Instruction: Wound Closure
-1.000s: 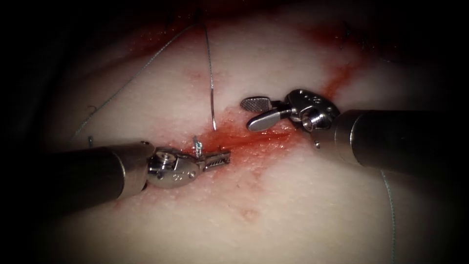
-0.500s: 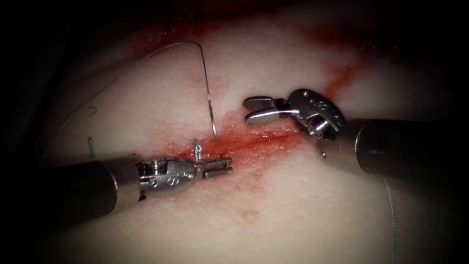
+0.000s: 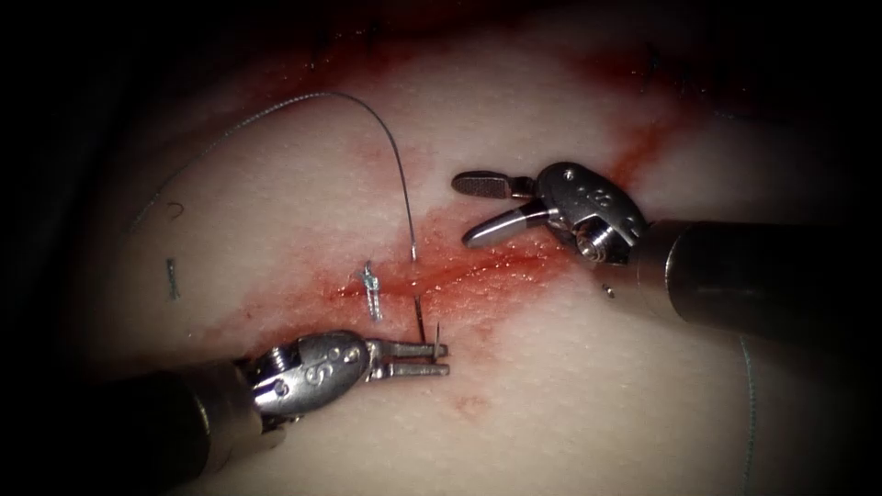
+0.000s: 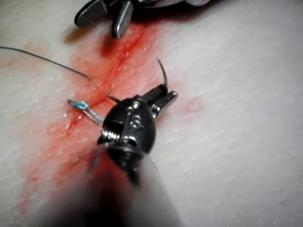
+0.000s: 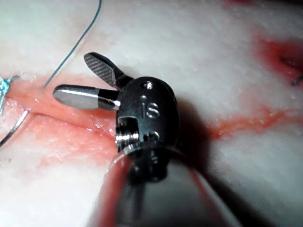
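Endoscope, left tool (image 3: pixel 439 358): jaws closed on the needle (image 3: pixel 427 332) near its tip end; the tip pokes up just past the jaws, the body runs back from them into the tissue (image 3: pixel 588 404) at the cut (image 3: pixel 441 276).
Endoscope, needle: partly in the tissue, one stretch bare between cut and left jaws.
Endoscope, right tool (image 3: pixel 470 211): jaws spread wide, holding nothing, hovering by the cut's right end, well apart from the needle.
Endoscope, thread (image 3: pixel 386 147): arcs from far beyond the left jaws down to the cut, entering between the two tools.
Endoscope, knot (image 3: pixel 370 289): pale blue tied stitch on the cut, near the left jaws.
Left wrist, left tool (image 4: pixel 163 97): jaws clamped, needle (image 4: pixel 163 75) curving up out of them; this view shows the grip more clearly.
Left wrist, extras: thread (image 4: pixel 47 59) meets the cut; knot (image 4: pixel 85 108) beside the tool; right tool's open jaws beyond.
Right wrist, right tool (image 5: pixel 80 80): jaws gaping, empty; serrated inner face shows on one.
Right wrist, thread (image 5: pixel 75 42): runs down to the red fluid (image 5: pixel 61 120) just beyond the jaws.
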`<control>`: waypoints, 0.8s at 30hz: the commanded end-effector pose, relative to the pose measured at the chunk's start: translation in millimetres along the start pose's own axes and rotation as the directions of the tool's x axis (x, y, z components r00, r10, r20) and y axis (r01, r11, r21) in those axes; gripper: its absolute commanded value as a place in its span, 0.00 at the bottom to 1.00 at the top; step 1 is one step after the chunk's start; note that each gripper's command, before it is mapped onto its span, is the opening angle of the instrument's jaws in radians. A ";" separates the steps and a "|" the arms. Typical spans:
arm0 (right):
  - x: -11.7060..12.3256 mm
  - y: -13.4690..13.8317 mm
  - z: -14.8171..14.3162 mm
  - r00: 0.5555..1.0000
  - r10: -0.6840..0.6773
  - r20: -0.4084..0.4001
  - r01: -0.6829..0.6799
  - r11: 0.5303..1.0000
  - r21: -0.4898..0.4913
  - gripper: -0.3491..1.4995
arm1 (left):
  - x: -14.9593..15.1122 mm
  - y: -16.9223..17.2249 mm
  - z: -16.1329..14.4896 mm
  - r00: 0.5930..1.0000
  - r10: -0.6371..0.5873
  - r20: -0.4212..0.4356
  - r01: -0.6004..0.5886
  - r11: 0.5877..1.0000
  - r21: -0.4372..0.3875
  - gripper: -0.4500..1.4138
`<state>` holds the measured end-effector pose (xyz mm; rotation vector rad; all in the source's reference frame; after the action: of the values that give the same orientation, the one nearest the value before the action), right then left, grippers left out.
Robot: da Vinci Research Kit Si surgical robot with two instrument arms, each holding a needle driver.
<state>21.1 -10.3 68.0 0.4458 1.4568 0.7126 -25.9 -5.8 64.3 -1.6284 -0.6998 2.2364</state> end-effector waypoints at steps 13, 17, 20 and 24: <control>-0.9 -0.9 -0.2 0.997 0.078 0.010 -0.079 0.996 0.034 0.66 | 3.5 1.9 -0.7 0.993 -0.064 -0.094 0.057 0.995 -0.080 0.00; -0.3 -1.2 -0.2 0.993 0.121 0.011 -0.122 0.992 0.034 0.78 | 5.4 0.8 -1.9 0.991 0.115 -0.069 -0.112 0.992 0.051 0.00; 0.6 -1.5 -0.2 0.989 0.150 0.012 -0.151 0.988 0.034 0.91 | 6.9 -0.3 -3.3 0.974 0.225 -0.030 -0.218 0.965 0.148 0.00; 2.1 -1.9 -0.3 0.967 0.256 0.019 -0.256 0.966 0.043 0.92 | 9.0 -1.8 -5.3 0.946 0.325 0.025 -0.321 0.918 0.233 0.00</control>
<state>20.1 -10.5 64.6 0.6859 1.4145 0.8918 -23.0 2.4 55.6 -1.7382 -0.0955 2.4358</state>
